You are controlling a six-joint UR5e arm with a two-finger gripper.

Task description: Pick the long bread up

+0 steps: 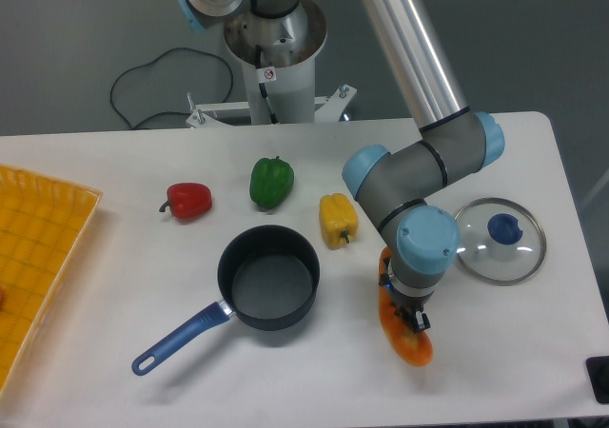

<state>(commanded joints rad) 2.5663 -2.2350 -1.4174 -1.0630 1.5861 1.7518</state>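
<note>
On the white worktop I have the arm's wrist straight over the long bread, which shows to the left of the wrist and below it, its long axis running toward the front edge, right of the dark saucepan. The gripper sits at the loaf's middle; its jaws look closed across the bread's width

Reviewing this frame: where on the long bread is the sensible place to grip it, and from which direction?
Grip the long bread across its narrow width near mid-length, coming straight down from above. It is a long, slim loaf with rounded ends, so the middle is likely best balanced, and the ends would slip. The tool already sits over it from above; the arm hides part of the upper half, so its exact contact point cannot be told.
</note>
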